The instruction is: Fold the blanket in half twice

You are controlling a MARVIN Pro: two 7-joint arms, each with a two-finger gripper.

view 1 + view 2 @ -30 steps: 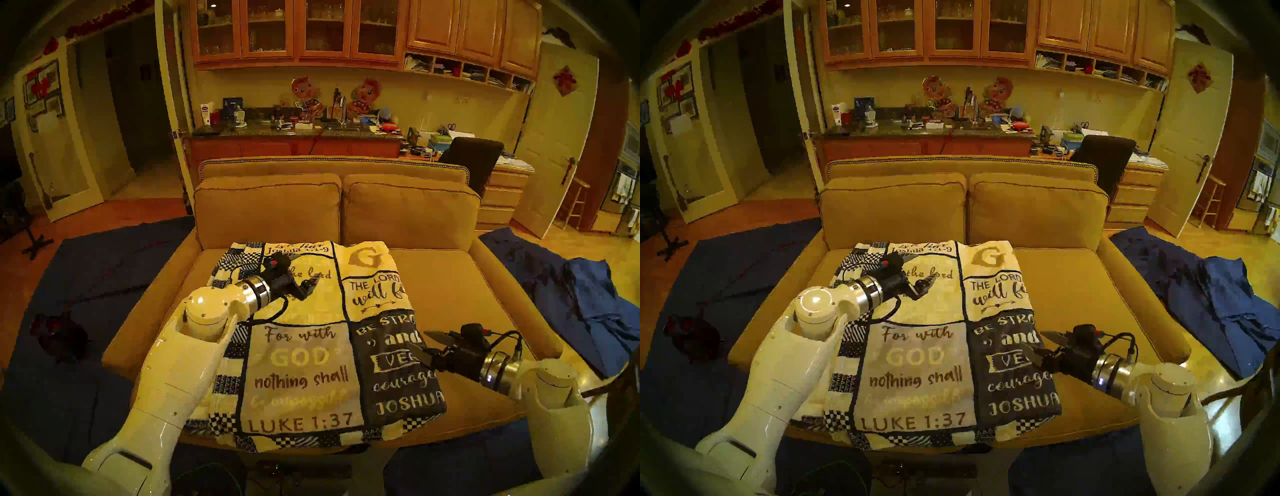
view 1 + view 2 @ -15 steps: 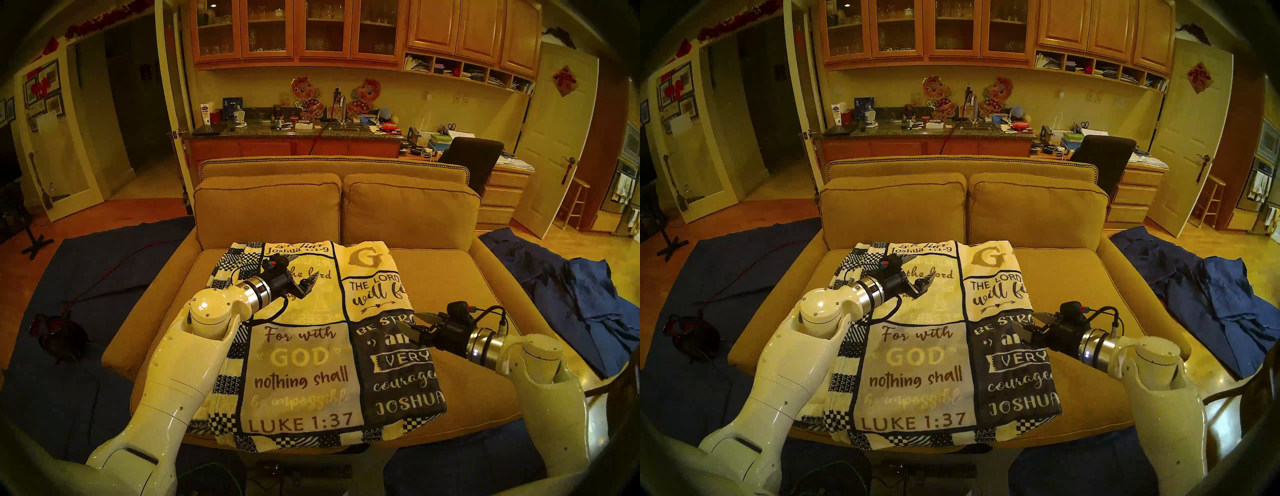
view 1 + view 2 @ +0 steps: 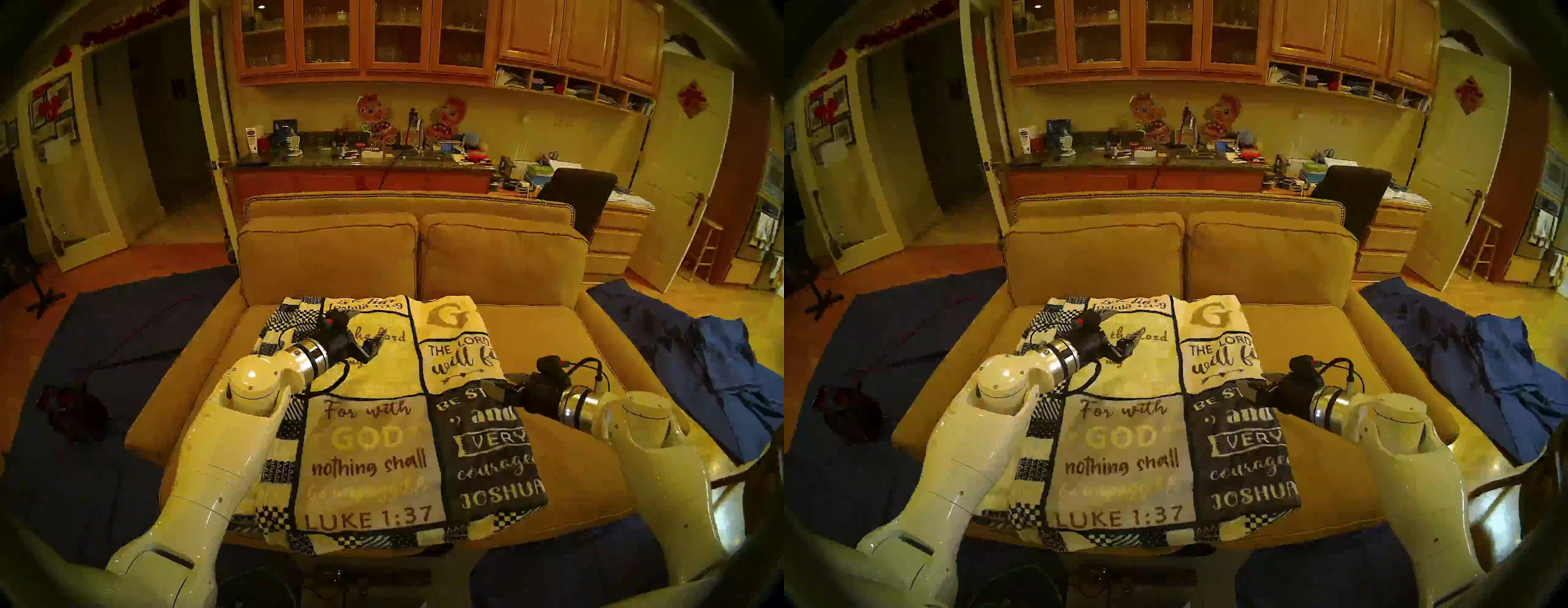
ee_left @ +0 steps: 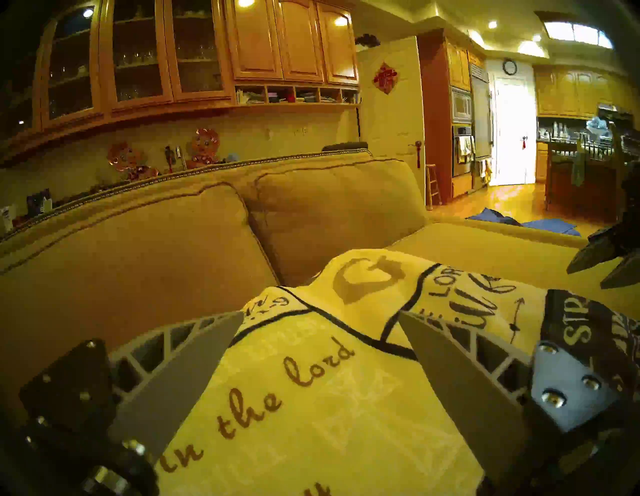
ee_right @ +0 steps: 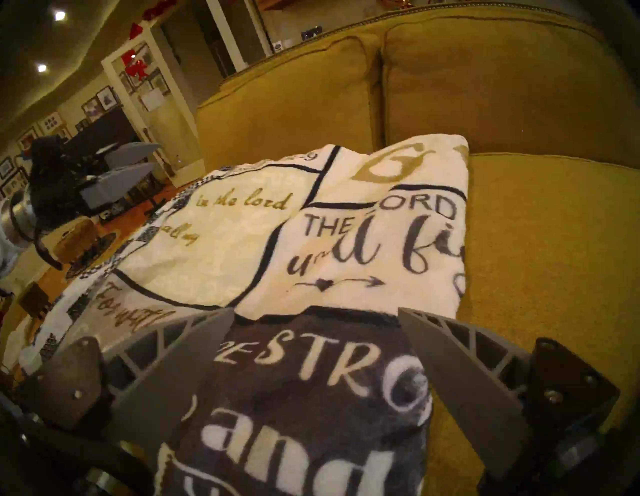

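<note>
Both grippers hang over the blanket [image 3: 394, 424], which lies flat, print side up, on the sofa seat [image 3: 564, 339], probably so that its far edge can be taken for a fold. The left gripper [image 4: 320, 313] is spread wide above the "in the lord" panel, holding nothing. The right gripper [image 5: 315, 310] is also spread, empty, above the dark "BE STRONG" panel near the right edge.

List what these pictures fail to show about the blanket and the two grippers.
- Blanket left border: head views, left arm covers it.
- Layer count: only the top face shows.
- Gold line above "LUKE": blurred.
- Right gripper fingertips: dark against the navy panel; height unclear.
- Left gripper: whether it touches the fleece is unclear.
</note>
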